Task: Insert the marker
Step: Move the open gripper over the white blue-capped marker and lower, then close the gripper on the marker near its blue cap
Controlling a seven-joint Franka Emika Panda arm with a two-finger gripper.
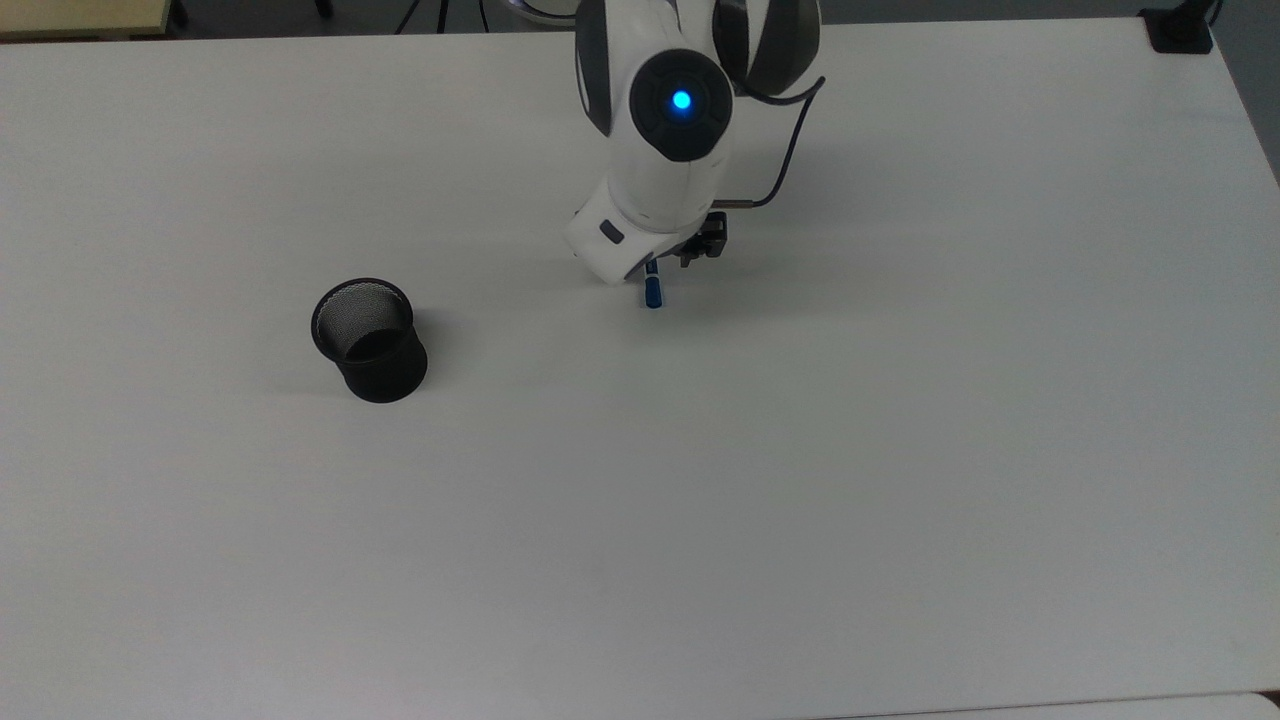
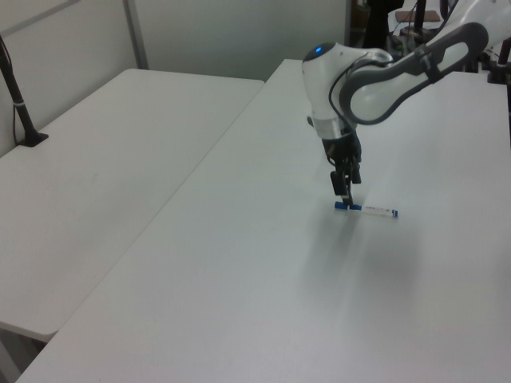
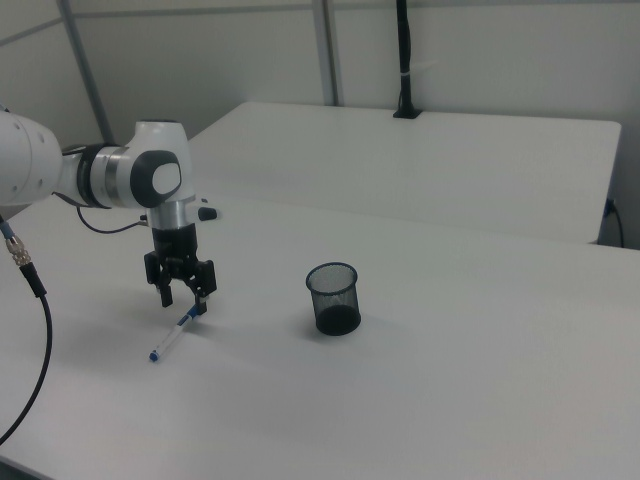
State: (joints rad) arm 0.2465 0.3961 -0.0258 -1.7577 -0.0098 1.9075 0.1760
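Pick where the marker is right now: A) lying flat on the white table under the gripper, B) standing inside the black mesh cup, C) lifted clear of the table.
A: the marker lies flat on the table, under the open gripper, apart from the cup.

Even, diffuse overhead light, slightly dim and bluish, leaves only soft faint shadows on the matte white table [image 1: 900,450] beside the black mesh cup [image 1: 368,340] and under the arm; a blue LED glows on the arm.
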